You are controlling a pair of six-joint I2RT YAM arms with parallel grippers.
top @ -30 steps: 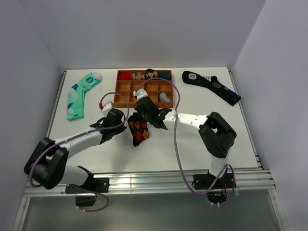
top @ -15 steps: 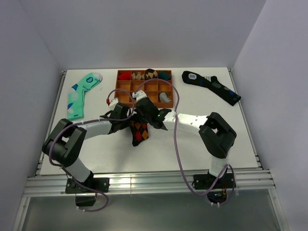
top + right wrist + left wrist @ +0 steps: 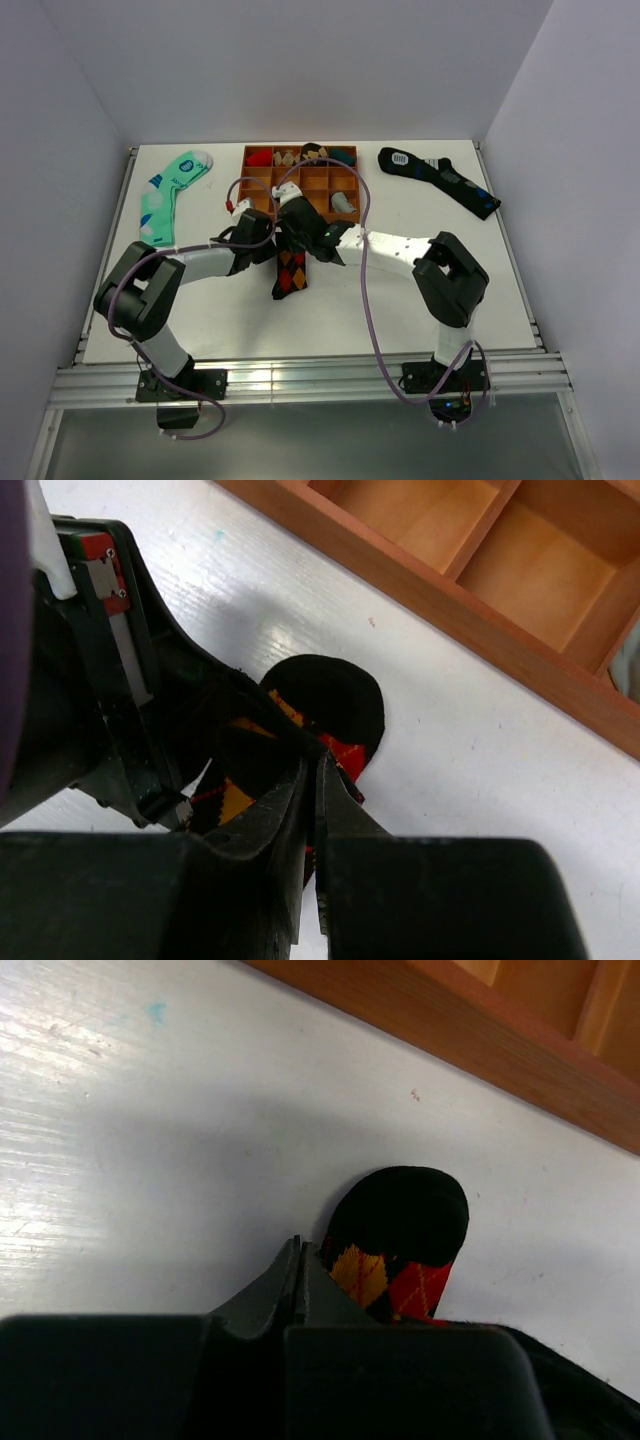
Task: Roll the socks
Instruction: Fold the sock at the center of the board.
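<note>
Your left hand [image 3: 300,1260] is squeezed fully shut, tips down on the table [image 3: 400,300] right at the edge of the argyle sock [image 3: 405,1230], by its rounded black end. Can't tell if it's got any cloth pinched. Your right hand [image 3: 318,770] is shut tight too and sits over that same end, with the left one's black body crowding in beside it. No telling if that one has fabric either.

The sock lies flat mid-table, its other end trailing back toward your arm bases. Just beyond its rounded end is the wooden tray [image 3: 480,630], near but not touching, with rolled socks [image 3: 262,157] in the back row. Off to the left lies a mint green sock [image 3: 165,195], and a dark navy sock [image 3: 440,178] is at far right
</note>
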